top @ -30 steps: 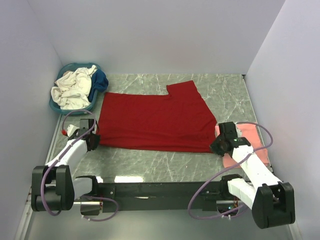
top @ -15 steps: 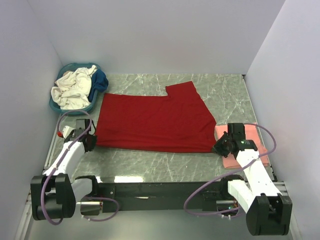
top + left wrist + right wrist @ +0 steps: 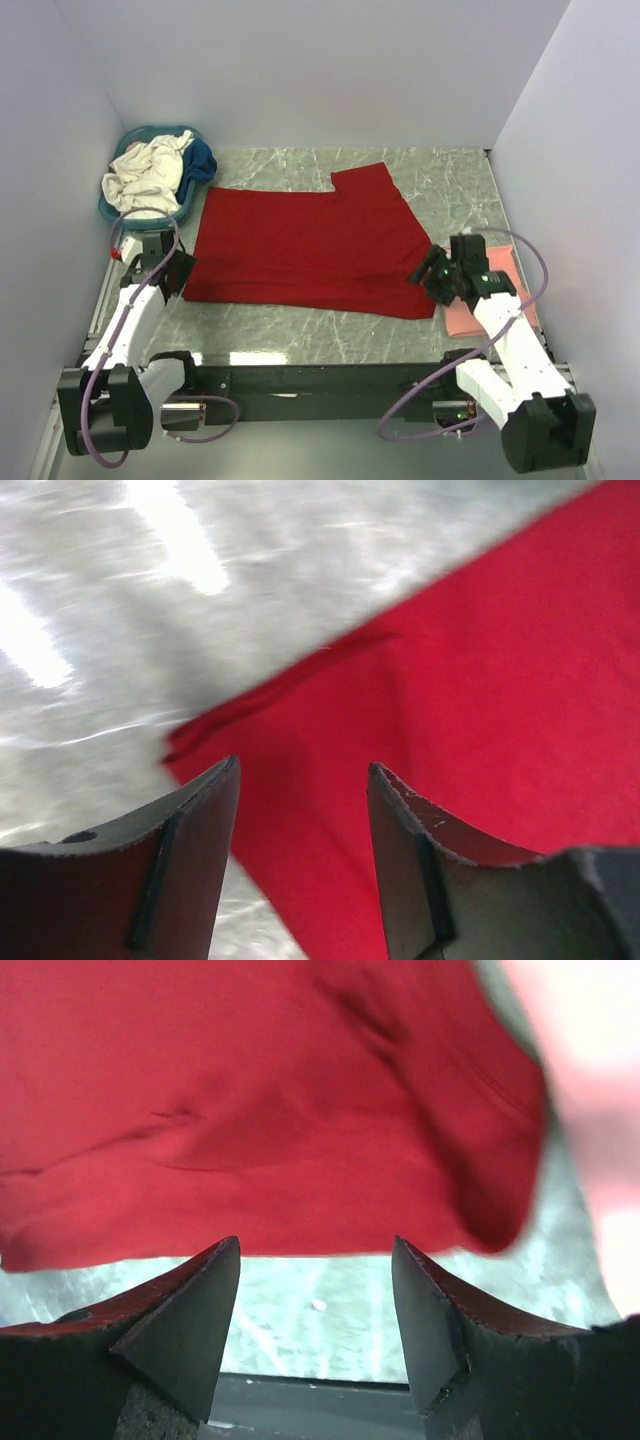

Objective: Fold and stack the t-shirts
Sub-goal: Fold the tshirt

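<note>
The left gripper (image 3: pixel 303 770) stood released, its dark wedge-shaped jaws spread over the near left corner of the deep red shirt (image 3: pixel 310 245) and gripping nothing. The right gripper (image 3: pixel 315 1245) was likewise released, its jaws parted just short of the shirt's near right corner, which bulged in a soft rumple. The red cloth lay spread flat and matte across the middle of the grey marbled bench (image 3: pixel 455 190), with a square notch in its far edge. A salmon pink shirt (image 3: pixel 503 262) lay flat by the right edge, partly under the right arm. In the far left corner, a rounded teal plastic basket (image 3: pixel 150 130) held a crumpled cream-white shirt (image 3: pixel 145 175) and a dark blue shirt (image 3: pixel 203 160).
</note>
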Tool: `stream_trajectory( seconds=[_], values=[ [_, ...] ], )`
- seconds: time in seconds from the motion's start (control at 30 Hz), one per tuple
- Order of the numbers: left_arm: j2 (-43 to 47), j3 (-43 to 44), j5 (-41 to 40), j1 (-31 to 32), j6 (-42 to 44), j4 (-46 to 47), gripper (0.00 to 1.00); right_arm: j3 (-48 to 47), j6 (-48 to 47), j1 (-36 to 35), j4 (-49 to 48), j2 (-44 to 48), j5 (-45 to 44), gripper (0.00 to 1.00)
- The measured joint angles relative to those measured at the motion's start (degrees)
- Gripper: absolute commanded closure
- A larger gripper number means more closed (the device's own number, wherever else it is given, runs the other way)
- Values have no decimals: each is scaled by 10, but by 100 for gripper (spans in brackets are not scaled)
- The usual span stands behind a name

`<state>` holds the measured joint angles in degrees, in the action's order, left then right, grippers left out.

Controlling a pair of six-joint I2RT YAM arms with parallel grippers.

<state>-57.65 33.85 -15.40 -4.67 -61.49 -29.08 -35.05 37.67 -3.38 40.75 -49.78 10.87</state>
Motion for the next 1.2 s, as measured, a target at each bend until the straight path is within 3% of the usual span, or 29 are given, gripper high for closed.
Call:
stream_trajectory(
  seconds=[0.17, 0.37, 0.6, 0.97, 1.07, 1.2],
  values=[
    [-46, 40, 51, 26, 41, 38, 42, -105, -4, -79, -57, -87, -64, 31],
    [-116, 86, 96, 144, 84, 82, 46, -129, -17, -83, -107, -198, -136, 31],
    [-171, 114, 148, 268, 116, 129, 49, -122, -23, -75, -145, -273, -127, 31],
    [-308, 199, 186, 423, 138, 170, 51, -110, -31, -57, -184, -309, -111, 35],
    [-341, 221, 191, 450, 138, 176, 52, -101, -33, -57, -188, -319, -108, 39],
    [-376, 249, 191, 475, 138, 177, 53, -90, -37, -57, -192, -324, -95, 53]
  ],
)
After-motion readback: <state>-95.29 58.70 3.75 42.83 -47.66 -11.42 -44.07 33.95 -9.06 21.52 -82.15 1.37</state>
